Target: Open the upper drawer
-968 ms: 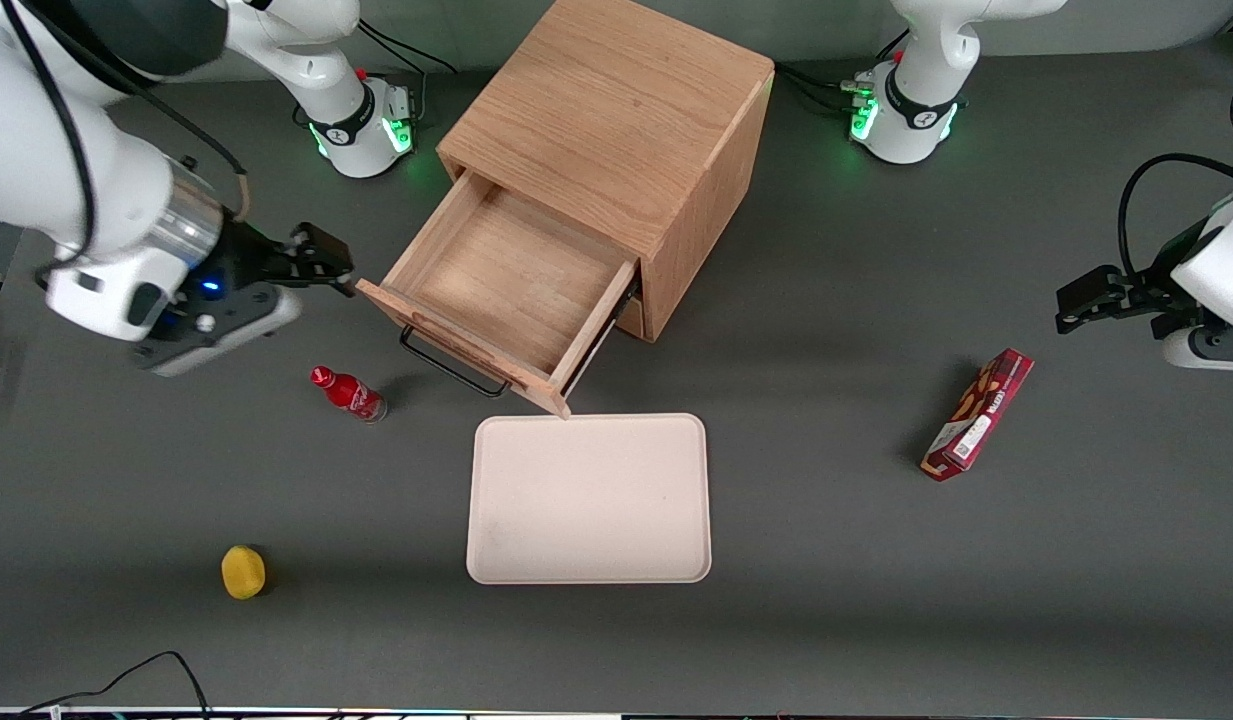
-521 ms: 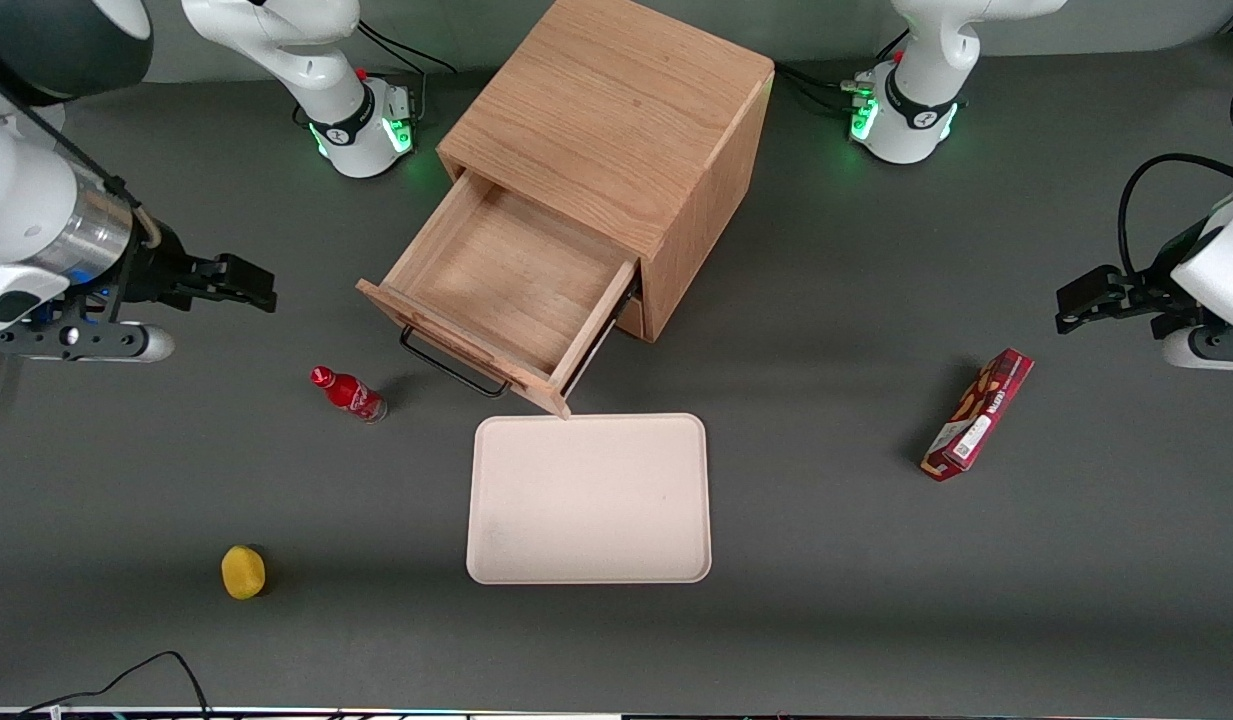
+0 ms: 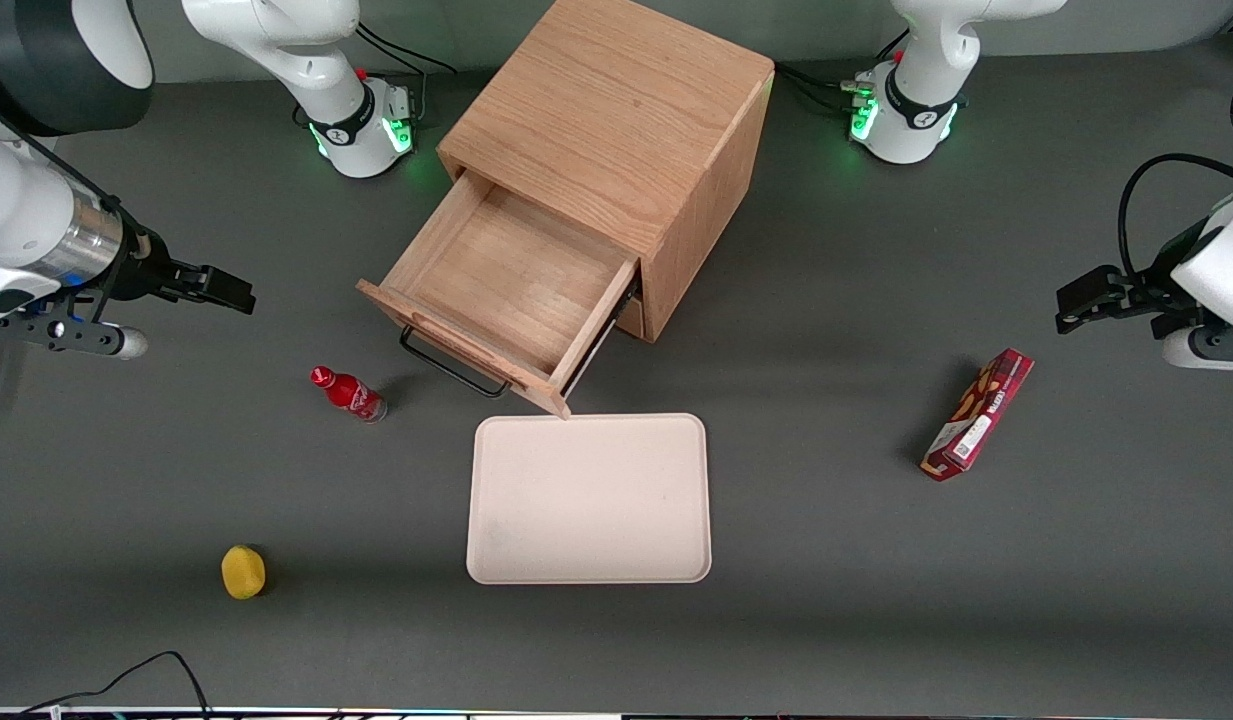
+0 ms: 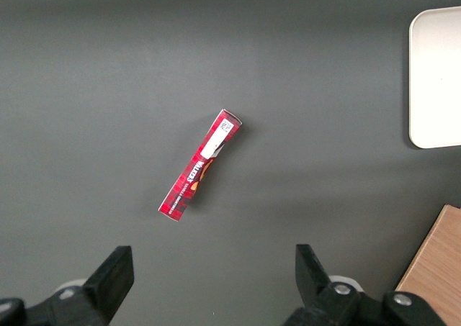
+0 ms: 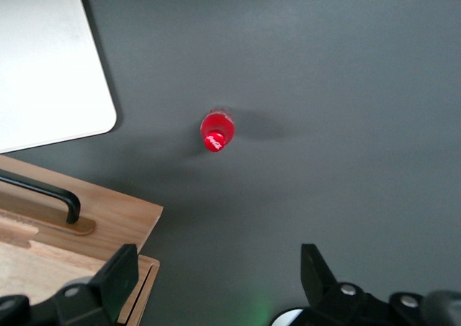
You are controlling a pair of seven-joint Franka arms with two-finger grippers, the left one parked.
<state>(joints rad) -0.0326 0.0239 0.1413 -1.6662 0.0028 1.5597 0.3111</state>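
Observation:
The wooden cabinet (image 3: 616, 110) stands at the middle of the table. Its upper drawer (image 3: 496, 290) is pulled far out and its inside is bare; the black wire handle (image 3: 454, 370) runs along its front. The lower drawer is mostly hidden under it. My right gripper (image 3: 238, 295) is open and empty, apart from the drawer, toward the working arm's end of the table. In the right wrist view the gripper (image 5: 218, 272) hangs over bare table, with the drawer's front corner (image 5: 108, 214) and handle (image 5: 43, 193) beside one finger.
A small red bottle (image 3: 348, 394) stands near the drawer's front corner, nearer the front camera than my gripper; it also shows in the right wrist view (image 5: 217, 132). A beige tray (image 3: 588, 498) lies before the drawer. A yellow object (image 3: 243, 572) and a red box (image 3: 978, 414) lie farther off.
My gripper has drawn back from the drawer's front corner toward the working arm's end of the table. The drawer has stayed pulled out.

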